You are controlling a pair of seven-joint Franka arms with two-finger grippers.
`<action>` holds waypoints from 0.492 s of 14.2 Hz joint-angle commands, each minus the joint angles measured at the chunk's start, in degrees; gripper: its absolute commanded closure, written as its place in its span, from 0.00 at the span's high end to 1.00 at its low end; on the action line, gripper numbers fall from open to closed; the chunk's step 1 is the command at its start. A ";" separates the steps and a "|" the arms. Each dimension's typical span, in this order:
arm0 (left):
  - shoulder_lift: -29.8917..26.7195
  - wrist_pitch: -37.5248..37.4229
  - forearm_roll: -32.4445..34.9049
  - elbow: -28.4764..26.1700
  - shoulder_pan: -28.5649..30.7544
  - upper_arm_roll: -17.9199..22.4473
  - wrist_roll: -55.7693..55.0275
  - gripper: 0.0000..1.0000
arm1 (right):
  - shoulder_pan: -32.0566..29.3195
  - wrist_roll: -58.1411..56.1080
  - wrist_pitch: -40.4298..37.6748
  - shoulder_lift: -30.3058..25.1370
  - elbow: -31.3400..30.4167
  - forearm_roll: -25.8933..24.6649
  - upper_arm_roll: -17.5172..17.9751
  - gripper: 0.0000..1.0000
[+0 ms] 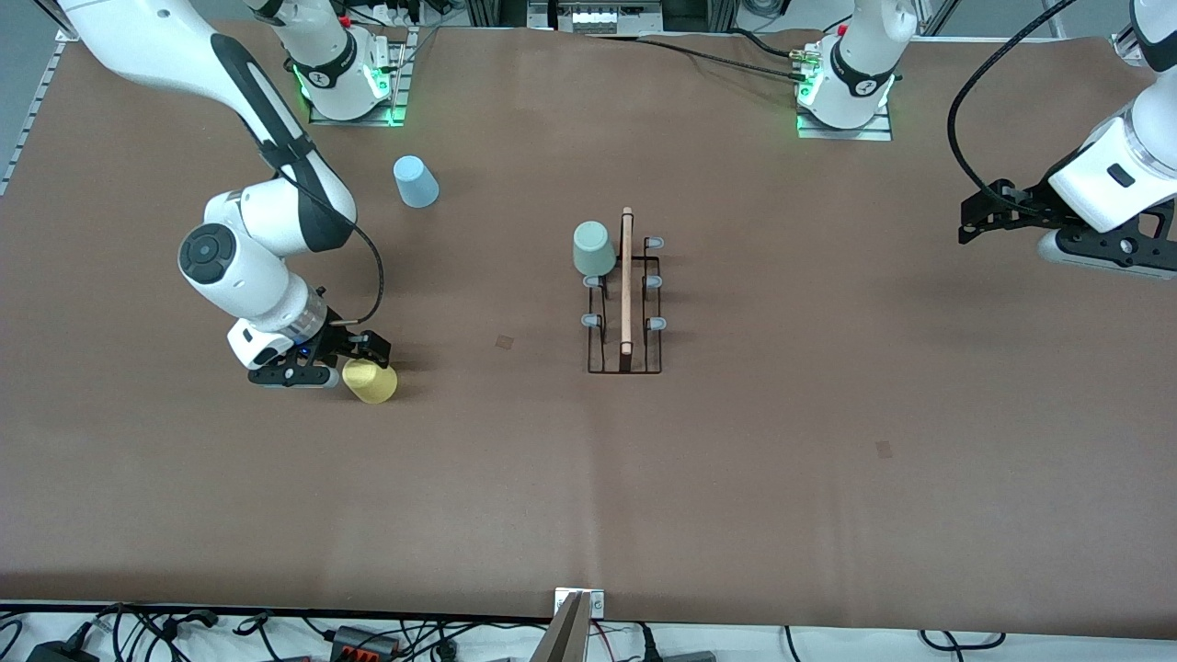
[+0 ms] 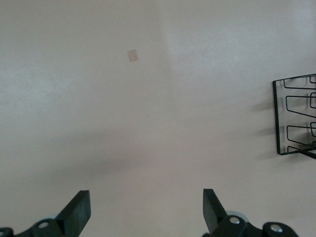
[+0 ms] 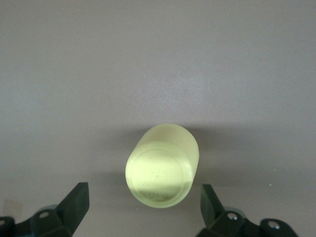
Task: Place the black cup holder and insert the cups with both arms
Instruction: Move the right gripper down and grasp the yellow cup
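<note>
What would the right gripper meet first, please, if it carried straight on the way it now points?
Most likely the yellow cup, upside down on the table directly below the open right gripper, between its fingers. How much gap remains is unclear.

Black cup holder [image 1: 625, 308] standing mid-table — thin wire frame, rectangular base, pale wooden dowel handle [image 1: 627, 280] along the top, grey-blue tipped pegs down both sides. Mint green cup [image 1: 593, 249] upside down on a peg at the end farthest from the front camera. Light blue cup [image 1: 416, 181] inverted on the table near the right arm's base. Yellow cup [image 1: 370, 381] — also bottom up — toward the right arm's end, nearer the front camera than the blue.
</note>
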 commanded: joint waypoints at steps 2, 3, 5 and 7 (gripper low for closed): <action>-0.69 -0.62 0.82 0.09 -0.08 -0.02 -0.37 1.00 | -0.61 -1.03 3.81 2.37 -0.24 -0.48 0.18 1.00; -0.51 -0.62 0.82 0.36 -0.08 -0.02 -0.37 1.00 | -0.53 -1.12 5.30 2.98 -0.50 -0.56 -0.61 1.00; -0.33 -0.62 0.73 0.45 -0.17 -0.02 -0.46 1.00 | -0.44 -1.90 8.64 4.56 -0.41 -1.70 -1.75 1.00; -0.33 -0.62 0.73 0.45 -0.17 -0.02 -0.46 1.00 | -0.35 -2.00 10.93 5.88 -0.24 -2.67 -2.37 1.00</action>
